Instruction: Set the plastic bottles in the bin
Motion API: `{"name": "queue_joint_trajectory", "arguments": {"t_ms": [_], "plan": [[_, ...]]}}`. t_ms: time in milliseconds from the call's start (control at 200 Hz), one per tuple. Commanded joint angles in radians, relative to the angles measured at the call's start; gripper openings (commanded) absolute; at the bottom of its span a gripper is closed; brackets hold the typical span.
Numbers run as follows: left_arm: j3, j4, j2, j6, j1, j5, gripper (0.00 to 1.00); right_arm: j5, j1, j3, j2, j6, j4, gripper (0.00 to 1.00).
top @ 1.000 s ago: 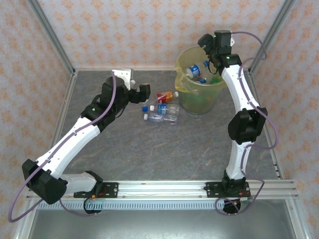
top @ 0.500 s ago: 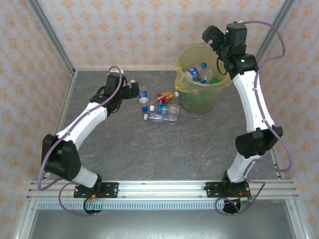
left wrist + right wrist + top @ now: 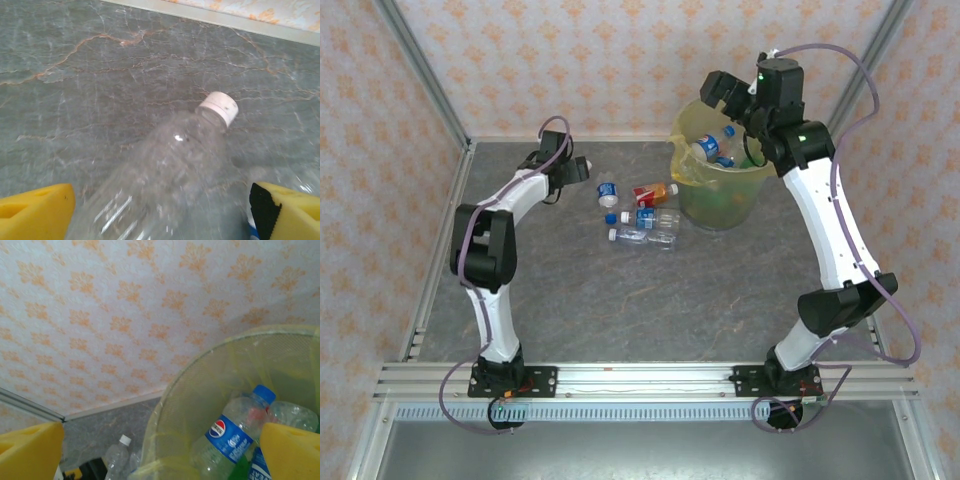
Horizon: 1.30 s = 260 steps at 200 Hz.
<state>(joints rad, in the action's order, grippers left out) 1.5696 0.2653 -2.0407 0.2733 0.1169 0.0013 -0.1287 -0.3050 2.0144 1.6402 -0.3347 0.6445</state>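
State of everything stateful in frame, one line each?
Clear bottle: capped, lying on table, not lifted.
Left tool: open, above that bottle.
Right tool: open, empty, above bin.
Bin: upright, partly filled with bottles.
Other table bottles: lying on their sides.

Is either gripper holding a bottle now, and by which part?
Nothing is held. The left gripper stands open above a clear bottle lying on the table; the right gripper is open and empty at the bin.

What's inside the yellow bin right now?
A clear bottle with a blue label and cap lies on top in the bin, a second clear bottle beside it, something green underneath. The pile hides the bin's bottom.
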Motion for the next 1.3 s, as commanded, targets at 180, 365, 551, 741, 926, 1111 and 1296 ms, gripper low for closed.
{"name": "queue_joint_trajectory", "arguments": {"t_ms": [180, 365, 551, 741, 926, 1111, 1296], "plan": [[0.127, 0.085, -0.125, -0.112, -0.008, 0.062, 0.92, -0.005, -0.001, -0.018, -0.025, 0.018, 0.015, 1.0], [0.108, 0.098, -0.142, -0.12, -0.008, 0.121, 0.89, -0.015, -0.002, -0.031, -0.019, 0.01, 0.004, 1.0], [0.14, 0.124, -0.196, -0.116, -0.008, 0.124, 0.87, -0.026, -0.002, -0.039, -0.022, 0.001, 0.003, 1.0], [0.18, 0.15, -0.247, -0.109, -0.008, 0.094, 0.87, -0.037, -0.001, -0.056, -0.03, -0.005, -0.006, 1.0], [0.179, 0.155, -0.236, -0.105, -0.008, 0.101, 0.78, -0.039, -0.002, -0.079, -0.052, -0.007, -0.006, 1.0], [0.108, 0.126, -0.17, -0.083, -0.008, 0.114, 0.67, -0.031, -0.002, -0.119, -0.087, -0.008, -0.021, 1.0], [-0.008, 0.06, -0.034, -0.063, -0.005, 0.149, 0.65, -0.05, -0.001, -0.139, -0.108, -0.026, -0.037, 1.0]]}}
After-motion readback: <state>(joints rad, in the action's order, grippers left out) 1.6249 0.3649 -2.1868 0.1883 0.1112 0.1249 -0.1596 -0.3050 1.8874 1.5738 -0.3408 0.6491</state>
